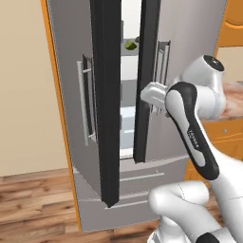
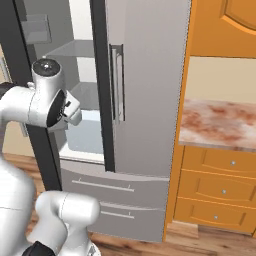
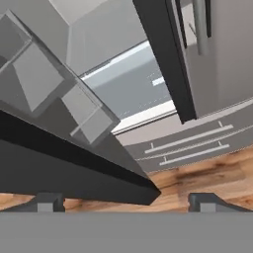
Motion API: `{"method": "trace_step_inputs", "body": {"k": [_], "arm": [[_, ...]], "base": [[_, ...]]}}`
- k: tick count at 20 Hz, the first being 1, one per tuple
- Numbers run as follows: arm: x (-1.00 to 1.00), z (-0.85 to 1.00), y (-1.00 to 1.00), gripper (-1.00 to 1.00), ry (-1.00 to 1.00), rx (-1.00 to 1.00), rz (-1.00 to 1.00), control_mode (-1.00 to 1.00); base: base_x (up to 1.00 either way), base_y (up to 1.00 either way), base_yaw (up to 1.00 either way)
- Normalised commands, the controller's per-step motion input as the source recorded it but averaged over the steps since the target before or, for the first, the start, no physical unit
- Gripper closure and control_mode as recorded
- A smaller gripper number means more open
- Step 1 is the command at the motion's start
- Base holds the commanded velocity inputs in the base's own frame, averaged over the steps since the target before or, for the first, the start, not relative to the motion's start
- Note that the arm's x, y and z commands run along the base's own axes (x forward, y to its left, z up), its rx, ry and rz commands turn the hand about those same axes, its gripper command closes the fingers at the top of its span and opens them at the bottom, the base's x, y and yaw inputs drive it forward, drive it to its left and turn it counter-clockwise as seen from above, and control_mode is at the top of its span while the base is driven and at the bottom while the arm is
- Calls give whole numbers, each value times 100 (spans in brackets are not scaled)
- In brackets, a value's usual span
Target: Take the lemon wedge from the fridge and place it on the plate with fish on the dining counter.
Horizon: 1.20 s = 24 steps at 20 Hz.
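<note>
Fridge (image 1: pixel 190 57) doors ajar; gripper (image 3: pixel 126 201) spread wide, holding nothing, just before the gap; green lump (image 1: pixel 129 45) on an upper shelf inside.

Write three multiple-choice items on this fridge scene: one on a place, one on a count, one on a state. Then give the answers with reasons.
1. Where does the small green thing sit?
A. on a high shelf inside the fridge
B. on the plank floor
C. on the marble counter

2. How many bottom drawers does the fridge front show?
A. one
B. two
C. four

3. How does the gripper stand?
A. shut on a lemon
B. open and empty
C. shut on the door handle

Answers:
1 A: the left base view shows it high up in the gap between the doors.
2 B: two handle bars lie one above the other.
3 B: in the hand view the fingertips stand far apart with only floor between the jaws.
</note>
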Motion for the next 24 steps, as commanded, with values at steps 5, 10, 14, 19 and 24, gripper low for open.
{"method": "trace_step_inputs", "body": {"k": [5, 10, 14, 19, 24], "arm": [[80, 3, -25, -100, 2, 34, 10, -100], [95, 6, -51, -100, 9, 29, 17, -100], [82, 0, 13, -100, 2, 14, 11, -100], [60, 5, 68, -100, 3, 6, 8, -100], [41, 0, 74, -100, 3, 2, 9, -100]], "base": [[0, 0, 0], [0, 0, 0], [0, 0, 0], [0, 0, 0], [0, 0, 0]]}}
